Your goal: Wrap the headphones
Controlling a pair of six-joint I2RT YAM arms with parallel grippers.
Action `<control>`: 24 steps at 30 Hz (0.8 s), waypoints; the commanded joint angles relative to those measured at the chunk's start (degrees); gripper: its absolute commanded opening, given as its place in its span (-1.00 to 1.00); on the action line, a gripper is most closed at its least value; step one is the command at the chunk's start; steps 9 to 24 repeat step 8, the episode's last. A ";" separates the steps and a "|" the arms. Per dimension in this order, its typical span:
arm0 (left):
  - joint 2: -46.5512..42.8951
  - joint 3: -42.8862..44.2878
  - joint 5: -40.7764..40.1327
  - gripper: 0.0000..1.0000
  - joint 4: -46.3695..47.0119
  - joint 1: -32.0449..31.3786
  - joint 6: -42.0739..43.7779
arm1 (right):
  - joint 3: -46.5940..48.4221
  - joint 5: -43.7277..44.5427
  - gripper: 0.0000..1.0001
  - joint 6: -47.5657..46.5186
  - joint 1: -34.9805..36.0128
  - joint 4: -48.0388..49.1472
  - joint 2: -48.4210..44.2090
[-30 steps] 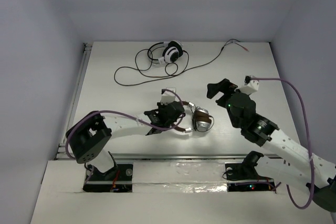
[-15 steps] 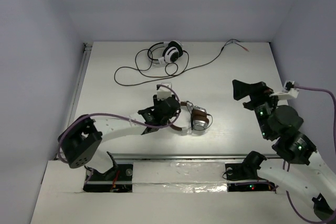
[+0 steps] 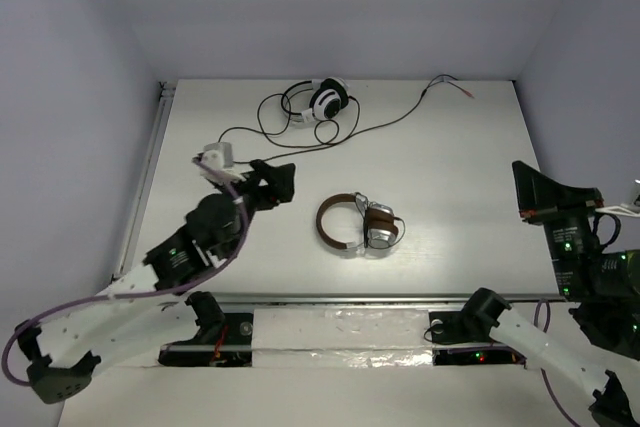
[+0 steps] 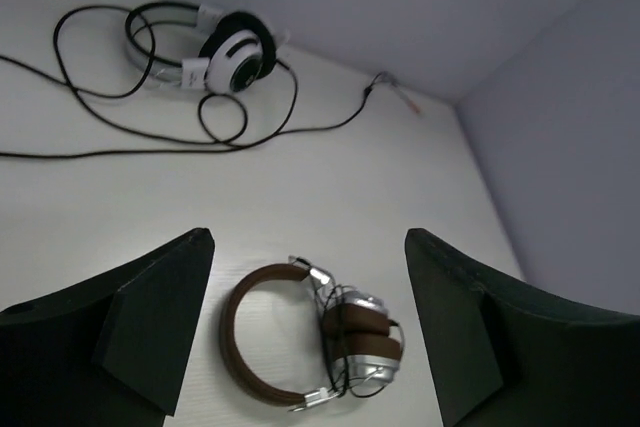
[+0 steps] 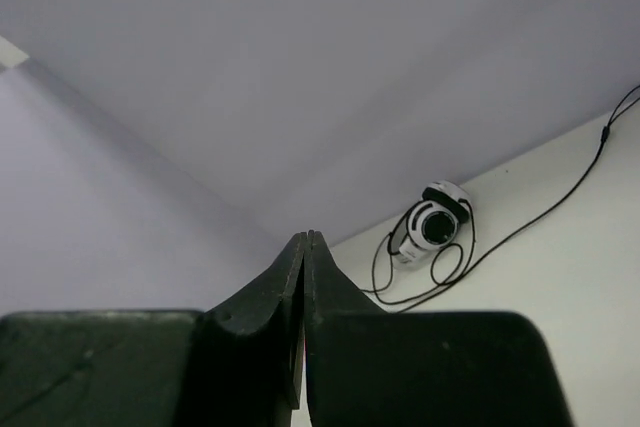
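Note:
The headphones (image 3: 380, 228), with a brown headband and brown and silver earcups, lie flat in the middle of the table. Their thin black cable is wound around the two earcups. Nothing touches them. My left gripper (image 3: 278, 186) hovers to their left, raised and apart from them, with its jaws wide open and empty. In the left wrist view the headphones (image 4: 365, 335) lie on the table between and beyond the spread fingers of my left gripper (image 4: 308, 239). My right gripper (image 3: 522, 179) is pulled back at the table's right edge, shut on nothing, as its wrist view confirms (image 5: 305, 239).
White-and-black headphones (image 3: 324, 100) lie at the back of the table, with a long black cable (image 3: 395, 118) looping left and trailing to the back right. They also show in both wrist views (image 4: 232, 51) (image 5: 436, 222). Walls enclose the table on three sides.
My left gripper has opened, moved away from the brown headphones and drawn back to the left. My right arm has swung away to the right edge and shut its jaws.

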 commanded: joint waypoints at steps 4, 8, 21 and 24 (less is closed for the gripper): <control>-12.55 -0.36 4.80 0.54 -2.13 0.29 2.01 | 0.03 -0.98 -0.73 -0.99 -0.19 -0.29 5.94; -12.84 -0.11 5.88 0.56 -2.82 0.29 2.55 | -2.35 -2.12 0.14 -2.14 -0.19 5.51 4.01; -12.84 -0.11 5.88 0.56 -2.82 0.29 2.55 | -2.35 -2.12 0.14 -2.14 -0.19 5.51 4.01; -12.84 -0.11 5.88 0.56 -2.82 0.29 2.55 | -2.35 -2.12 0.14 -2.14 -0.19 5.51 4.01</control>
